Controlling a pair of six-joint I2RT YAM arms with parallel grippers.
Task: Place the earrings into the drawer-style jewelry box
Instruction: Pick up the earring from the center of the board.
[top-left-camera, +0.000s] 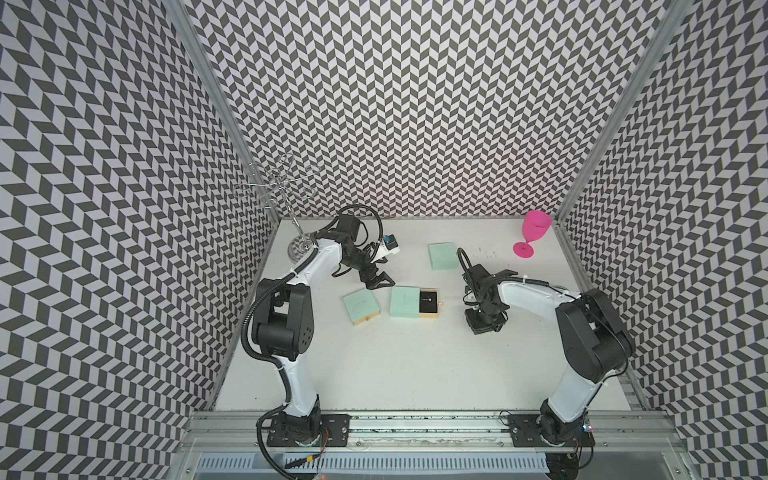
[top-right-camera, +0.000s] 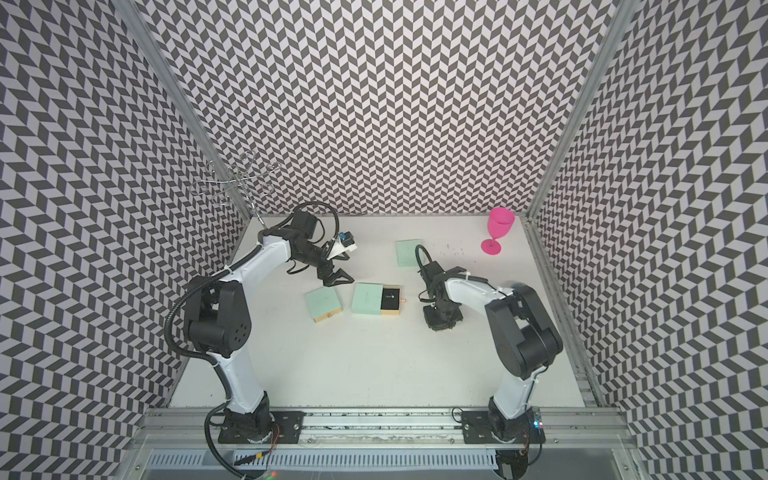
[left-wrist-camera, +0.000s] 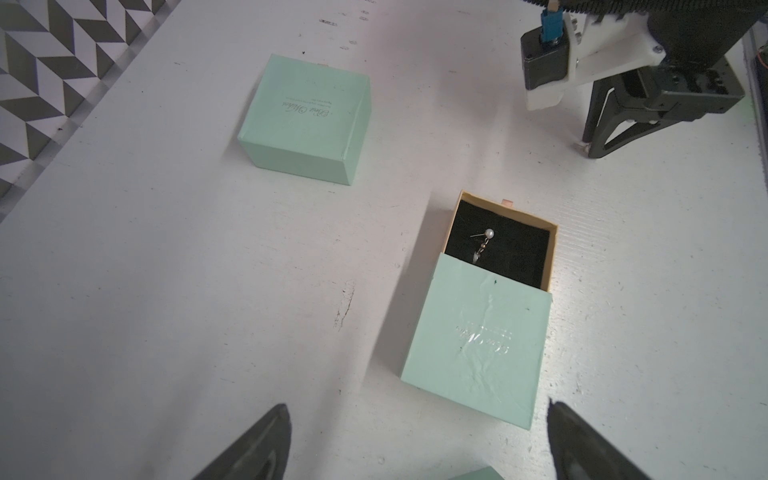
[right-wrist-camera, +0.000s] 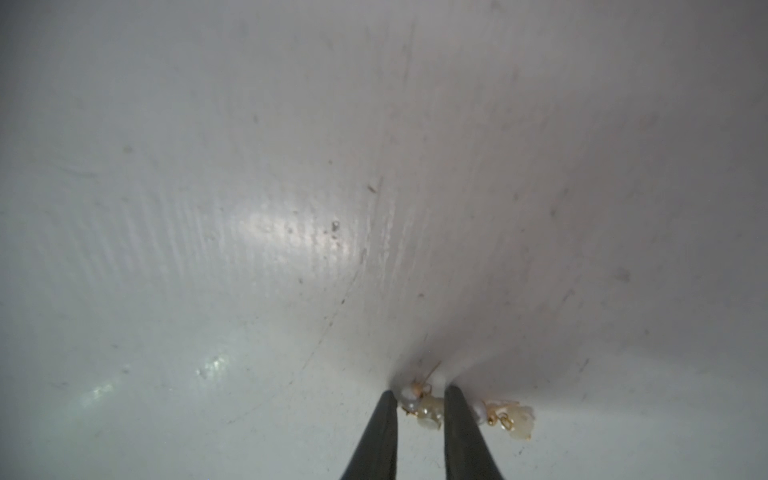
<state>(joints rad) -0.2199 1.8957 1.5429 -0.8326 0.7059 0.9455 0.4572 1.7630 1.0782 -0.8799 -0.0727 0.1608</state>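
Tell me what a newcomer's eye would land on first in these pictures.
The bold black-and-white chevron walls all around the cell, then the bright pink goblet standing at the table's far right corner. Mid-table, a mint-green jewelry box lies with its black-lined drawer pulled out, an earring inside, while the right end effector pinches a pearly earring on the table.

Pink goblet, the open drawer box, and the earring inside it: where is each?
Pink goblet (top-left-camera: 537, 226): in a top view, on its bowl.
Open drawer box (left-wrist-camera: 478, 345): left wrist view, on its mint-green sleeve.
Earring (left-wrist-camera: 490, 233): left wrist view, on its white bead.
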